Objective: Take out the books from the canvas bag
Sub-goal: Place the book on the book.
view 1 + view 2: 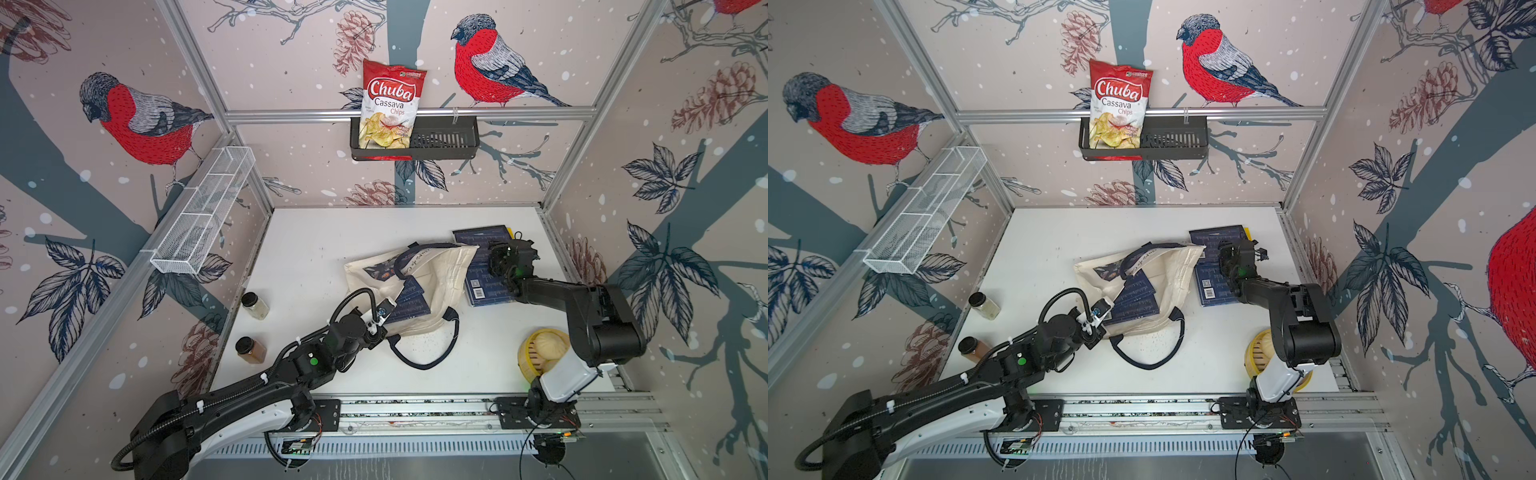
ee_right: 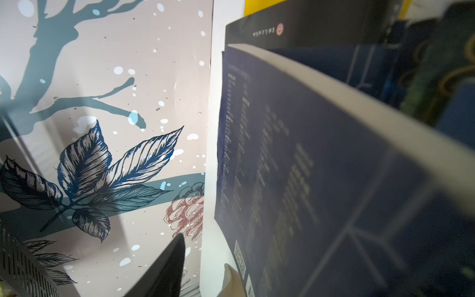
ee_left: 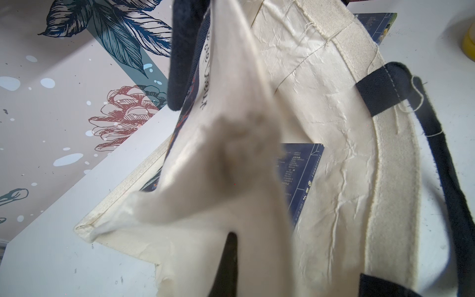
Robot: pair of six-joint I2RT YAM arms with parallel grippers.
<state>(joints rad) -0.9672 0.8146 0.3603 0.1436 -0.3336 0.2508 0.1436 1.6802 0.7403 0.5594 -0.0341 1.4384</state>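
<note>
Though indistinct overhead, black book (image 2: pixel 316 25).

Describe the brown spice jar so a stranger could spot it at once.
Find the white table and follow its left edge, below the white wire shelf, to two small dark-lidded jars. The brown spice jar is the one nearer the robot's bases; its orange-brown filling sets it apart from the pale jar.

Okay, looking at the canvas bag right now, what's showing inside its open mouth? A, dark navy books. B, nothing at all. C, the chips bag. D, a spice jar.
A: dark navy books lie in the open mouth of the canvas bag in both top views, while the chips bag stands up in the wall basket.
</note>
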